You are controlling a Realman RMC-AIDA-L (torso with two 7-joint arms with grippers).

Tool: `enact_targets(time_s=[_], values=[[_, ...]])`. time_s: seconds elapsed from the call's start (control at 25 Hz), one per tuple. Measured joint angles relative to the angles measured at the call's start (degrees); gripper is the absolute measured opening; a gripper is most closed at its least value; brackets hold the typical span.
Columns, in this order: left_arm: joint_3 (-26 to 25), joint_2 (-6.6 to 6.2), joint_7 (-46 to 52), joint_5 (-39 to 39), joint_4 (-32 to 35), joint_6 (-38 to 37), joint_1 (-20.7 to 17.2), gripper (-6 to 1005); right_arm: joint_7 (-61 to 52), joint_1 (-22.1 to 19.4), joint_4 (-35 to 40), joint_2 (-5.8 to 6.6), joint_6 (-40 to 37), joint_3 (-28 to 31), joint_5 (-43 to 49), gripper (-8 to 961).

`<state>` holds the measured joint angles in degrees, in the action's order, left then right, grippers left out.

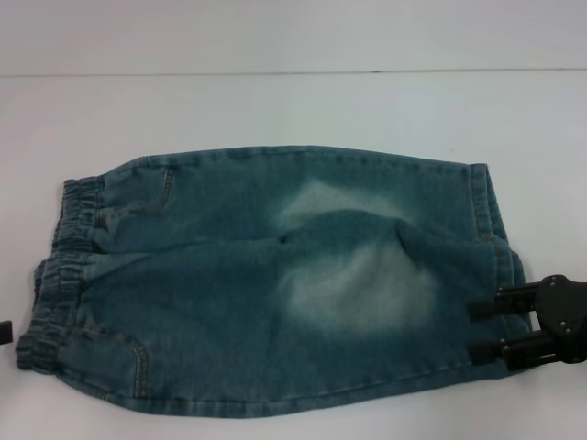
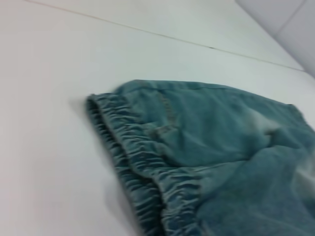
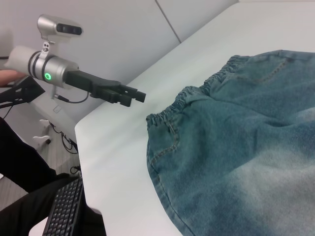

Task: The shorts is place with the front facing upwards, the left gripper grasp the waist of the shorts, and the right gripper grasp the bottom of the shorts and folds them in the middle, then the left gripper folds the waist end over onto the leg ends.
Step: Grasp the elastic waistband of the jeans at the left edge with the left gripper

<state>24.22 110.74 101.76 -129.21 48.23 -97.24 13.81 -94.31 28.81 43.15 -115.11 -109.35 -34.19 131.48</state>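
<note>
I see the small blue-green washed denim shorts [image 1: 275, 275] with pale faded patches lying flat mid-table on the white tabletop [image 1: 275, 101], the ruffled elastic waist [image 1: 60, 275] at nine o'clock and the flat stitched leg ends [image 1: 491, 247] at three o'clock. My right gripper [image 1: 484, 330], a black two-fingered claw, sits at the three-o'clock hem, fingers spread apart and hovering above the denim edge. My left gripper [image 3: 134, 96], a black claw on a silver wrist, hovers off the table edge beyond the waist, well apart from the cloth; its fingers are open.
</note>
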Motion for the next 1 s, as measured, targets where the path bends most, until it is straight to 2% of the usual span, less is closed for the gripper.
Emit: enact_targets(time_s=[0.2, 0.4, 0.8, 1.0], values=[[1.19, 0.97, -0.98, -0.51, -0.13, 1.63, 0.11, 841, 0.23, -0.24, 0.0, -0.02, 0.09, 0.0, 0.0, 796], [1.52, 1.93, -1.24, -4.16, -0.39, 3.96, 0.95, 841, 0.41, -0.31, -0.01, -0.11, 0.18, 0.0, 0.0, 796], [1.69, 3.29, -1.83, -5.88, -0.95, 3.75, 2.19, 752, 0.45, 0.07, -0.09, -0.1, 0.54, 0.0, 0.01, 795], [3.58, 3.49, -2.73, -5.89, -0.95, 3.57, 2.37, 707, 0.45, 0.11, -0.09, -0.1, 0.55, 0.0, 0.0, 795]])
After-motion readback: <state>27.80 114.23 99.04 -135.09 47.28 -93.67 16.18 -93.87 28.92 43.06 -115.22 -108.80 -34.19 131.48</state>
